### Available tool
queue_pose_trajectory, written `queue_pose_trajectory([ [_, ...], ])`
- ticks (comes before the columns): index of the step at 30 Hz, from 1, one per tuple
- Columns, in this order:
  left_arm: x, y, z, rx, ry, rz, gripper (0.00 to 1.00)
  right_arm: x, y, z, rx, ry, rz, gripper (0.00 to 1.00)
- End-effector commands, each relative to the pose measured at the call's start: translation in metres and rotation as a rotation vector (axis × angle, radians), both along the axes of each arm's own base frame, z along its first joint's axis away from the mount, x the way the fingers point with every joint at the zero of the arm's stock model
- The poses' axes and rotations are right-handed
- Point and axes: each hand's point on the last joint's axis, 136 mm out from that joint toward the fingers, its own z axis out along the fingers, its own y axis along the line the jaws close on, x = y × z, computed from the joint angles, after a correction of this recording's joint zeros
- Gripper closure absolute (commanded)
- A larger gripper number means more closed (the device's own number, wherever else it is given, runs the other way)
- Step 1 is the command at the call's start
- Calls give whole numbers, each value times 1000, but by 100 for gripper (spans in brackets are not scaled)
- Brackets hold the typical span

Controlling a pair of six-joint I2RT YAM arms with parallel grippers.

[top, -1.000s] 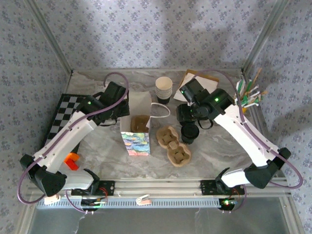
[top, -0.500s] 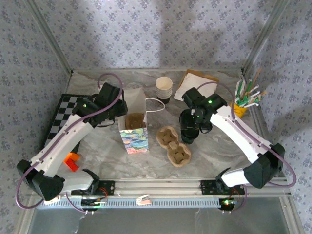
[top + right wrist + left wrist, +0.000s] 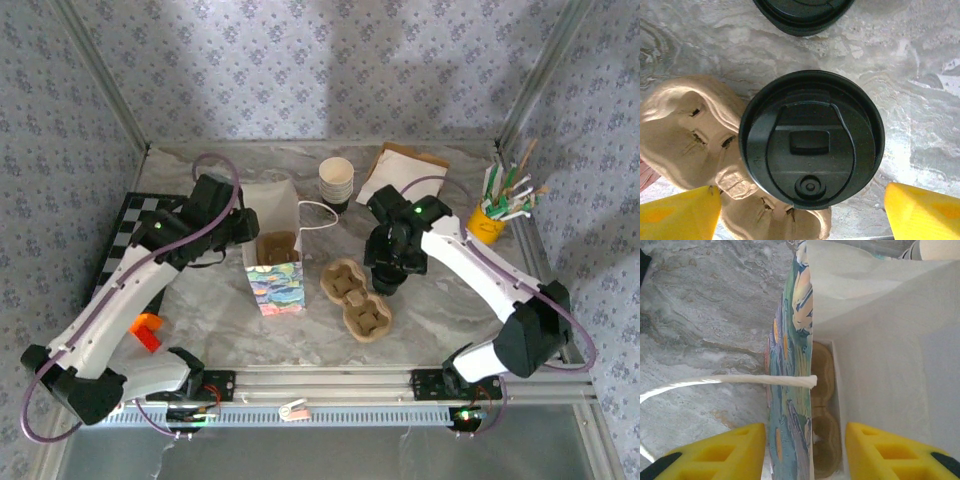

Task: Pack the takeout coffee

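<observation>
A paper bag (image 3: 277,285) with a painted front stands open at mid-table, a brown cup carrier (image 3: 277,248) inside it. My left gripper (image 3: 243,228) is open at the bag's left rim. In the left wrist view its yellow fingers (image 3: 715,455) straddle the painted bag wall (image 3: 792,390), with the carrier (image 3: 822,405) below. A black-lidded coffee cup (image 3: 811,137) stands beside a second carrier (image 3: 355,297). My right gripper (image 3: 388,262) hovers over that cup, open, its fingers (image 3: 925,212) wide on either side and not touching it.
A stack of paper cups (image 3: 337,183) and a brown napkin pack (image 3: 400,170) sit at the back. A yellow cup of stirrers (image 3: 490,215) stands far right. Another black lid (image 3: 802,12) lies just beyond the cup. A checkerboard (image 3: 125,240) and an orange block (image 3: 148,330) lie left.
My right gripper has swung down over the lidded cup. My left gripper has shifted slightly left at the bag's rim, and the bag moved a little with it.
</observation>
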Motion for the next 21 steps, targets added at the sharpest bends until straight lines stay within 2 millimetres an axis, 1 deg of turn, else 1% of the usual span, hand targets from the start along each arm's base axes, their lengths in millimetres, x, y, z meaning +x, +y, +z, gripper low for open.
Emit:
queue_pose_trajectory([
  [1, -8, 3, 13, 8, -22, -36, 54, 1, -11, -3, -78, 28, -87, 15],
  [3, -9, 3, 14, 10, -24, -42, 54, 1, -8, -7, -95, 55, -102, 16],
  [6, -10, 6, 16, 18, -35, -43, 53, 3, -8, -6, -126, 66, -121, 16],
  [9, -12, 8, 17, 21, -42, -45, 53, 6, 0, -6, -108, 66, -115, 14],
  [10, -12, 8, 17, 20, -46, -47, 53, 2, 3, -8, -99, 92, -119, 13],
  [15, -13, 9, 15, 26, -46, -49, 53, 8, 9, -10, -100, 105, -106, 13],
  [18, -14, 8, 15, 18, -43, -57, 52, 5, 5, -13, -115, 124, -105, 13],
  [21, -15, 7, 15, 14, -40, -62, 52, 3, 4, -17, -92, 137, -111, 13],
])
